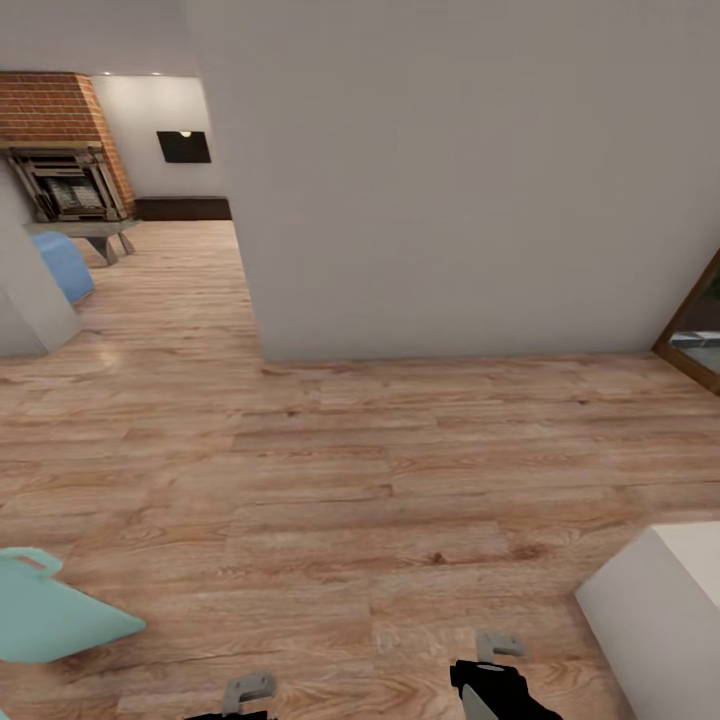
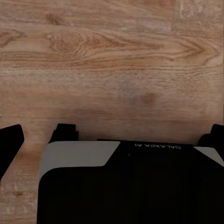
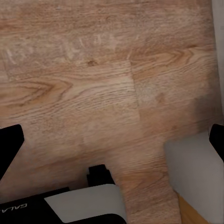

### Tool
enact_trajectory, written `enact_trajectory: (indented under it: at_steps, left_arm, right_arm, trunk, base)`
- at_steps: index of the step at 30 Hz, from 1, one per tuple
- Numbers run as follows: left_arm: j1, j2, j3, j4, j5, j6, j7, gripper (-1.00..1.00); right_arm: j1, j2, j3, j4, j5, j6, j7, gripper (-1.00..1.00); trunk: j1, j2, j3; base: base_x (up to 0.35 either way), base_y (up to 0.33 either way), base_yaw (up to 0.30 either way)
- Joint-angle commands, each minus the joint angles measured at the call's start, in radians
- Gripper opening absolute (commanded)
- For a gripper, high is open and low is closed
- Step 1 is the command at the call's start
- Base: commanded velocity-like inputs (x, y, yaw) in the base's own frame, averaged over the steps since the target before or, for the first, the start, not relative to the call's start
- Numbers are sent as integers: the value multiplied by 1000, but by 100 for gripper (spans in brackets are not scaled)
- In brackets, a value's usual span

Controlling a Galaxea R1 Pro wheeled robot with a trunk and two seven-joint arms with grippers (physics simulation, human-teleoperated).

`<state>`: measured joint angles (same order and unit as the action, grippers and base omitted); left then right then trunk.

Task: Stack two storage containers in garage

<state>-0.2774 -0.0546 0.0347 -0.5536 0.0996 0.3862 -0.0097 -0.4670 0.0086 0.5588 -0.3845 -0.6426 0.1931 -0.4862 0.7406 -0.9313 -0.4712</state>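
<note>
Living room, wood planks underfoot

Light wood plank flooring [image 1: 330, 480] runs past a plain beige wall [image 1: 450, 170]; a wood-framed glass door [image 1: 695, 340] shows at the right edge, a blue seat [image 1: 65, 265] far left.

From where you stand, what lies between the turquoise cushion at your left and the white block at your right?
In the head view, bare light wood plank flooring lies between the turquoise cushion and the white block.
</note>
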Motion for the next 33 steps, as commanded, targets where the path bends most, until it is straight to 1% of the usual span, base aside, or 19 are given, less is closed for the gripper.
enact_trajectory:
  at_steps: [1,7,15,33]
  left_arm:
    - [0,-1,4,-2,9,6,-1,100]
    - [0,-1,4,-2,9,6,-1,100]
    - [0,-1,4,-2,9,6,-1,100]
    - [0,-1,4,-2,9,6,-1,100]
  right_arm:
    - [-1,-1,8,-2,-5,6,-8,100]
    - [-1,-1,8,-2,-5,6,-8,100]
    - [-1,-1,8,-2,-5,6,-8,100]
    - [-1,-1,7,-2,-5,6,-8,100]
  trunk:
    - [1,-1,-1]
    - [1,-1,-1]
    - [1,-1,-1]
    - [1,-1,-1]
  base:
    - [326,0,106]
    - [326,0,156]
    - [326,0,217]
    - [326,0,29]
